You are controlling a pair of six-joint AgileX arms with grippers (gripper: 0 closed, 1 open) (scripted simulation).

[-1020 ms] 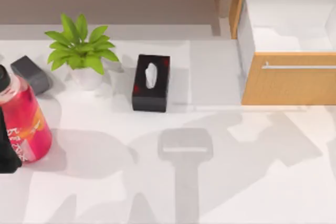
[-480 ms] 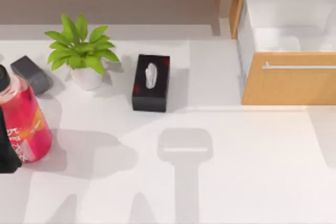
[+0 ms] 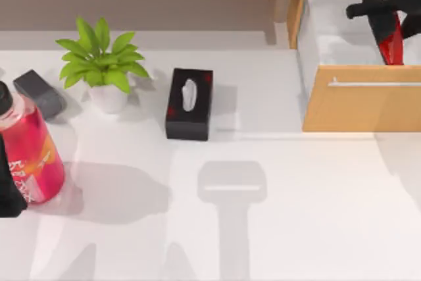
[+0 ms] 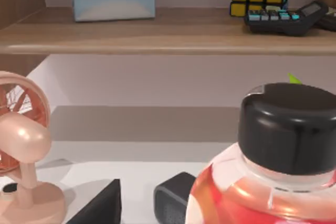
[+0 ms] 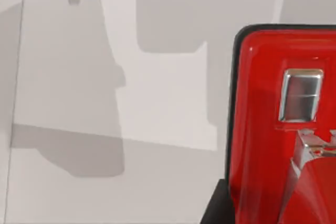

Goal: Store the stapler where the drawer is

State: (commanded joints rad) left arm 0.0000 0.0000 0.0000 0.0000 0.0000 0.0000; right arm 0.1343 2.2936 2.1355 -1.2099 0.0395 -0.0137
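The right hand (image 3: 389, 23) is seen at about 2 o'clock in the top view, over the open drawer (image 3: 360, 100). A red stapler (image 3: 393, 47) is gripped in it, the fingers closed on the stapler's upper end, and the stapler is held tilted above the drawer's white inside, just behind the front panel with the silver bar handle. In the right wrist view the stapler (image 5: 262, 119) is shown close up, with silver metal parts on its red body. The left hand (image 3: 8, 192) is parked at 9 o'clock on the counter (image 3: 296, 215), beside a red bottle (image 3: 29, 153). A dark grey block (image 3: 39, 93) is left at 10 o'clock, beside a potted plant (image 3: 102, 64).
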